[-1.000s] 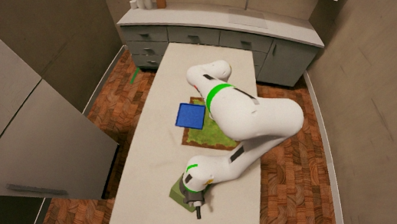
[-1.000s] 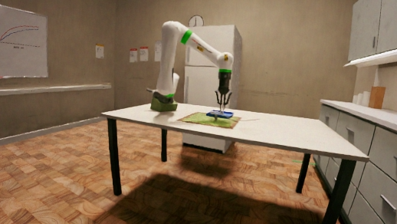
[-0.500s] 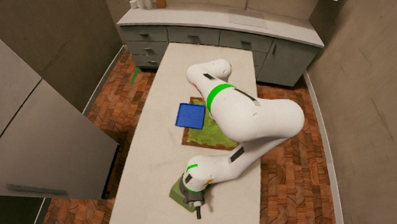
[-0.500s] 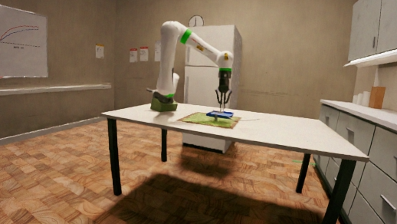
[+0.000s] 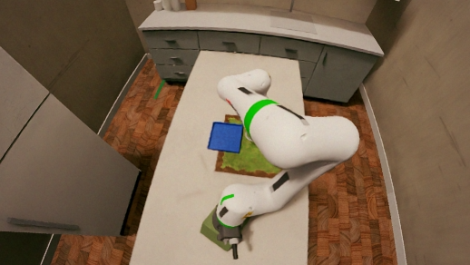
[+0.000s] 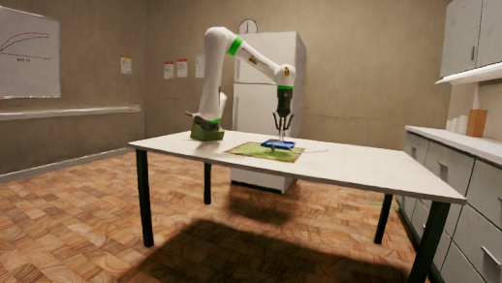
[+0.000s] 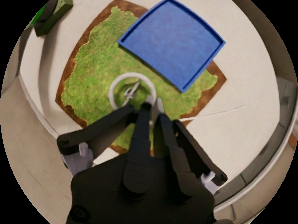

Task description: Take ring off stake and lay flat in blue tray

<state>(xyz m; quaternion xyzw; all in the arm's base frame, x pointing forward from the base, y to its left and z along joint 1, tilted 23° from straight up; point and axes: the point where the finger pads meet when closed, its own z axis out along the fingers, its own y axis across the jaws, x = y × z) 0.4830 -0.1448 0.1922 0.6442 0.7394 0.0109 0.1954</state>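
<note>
In the wrist view my gripper (image 7: 152,103) is shut on the near rim of the pale ring (image 7: 129,90), above the green mat (image 7: 100,76). A small grey shape inside the ring's hole looks like the stake; I cannot tell whether the ring still surrounds it. The blue tray (image 7: 172,43) lies just beyond the ring, partly on the mat, and it is empty. In the exterior view the gripper (image 6: 282,130) points straight down, a little above the tray (image 6: 278,143). In the overhead view the arm hides the gripper and the ring; the tray (image 5: 225,137) shows at the mat's left corner.
The arm's green base (image 5: 218,231) stands at the near end of the table. The mat (image 5: 245,159) lies mid-table. Grey cabinets (image 5: 259,45) stand past the far table end. A fridge (image 6: 264,82) is behind the table.
</note>
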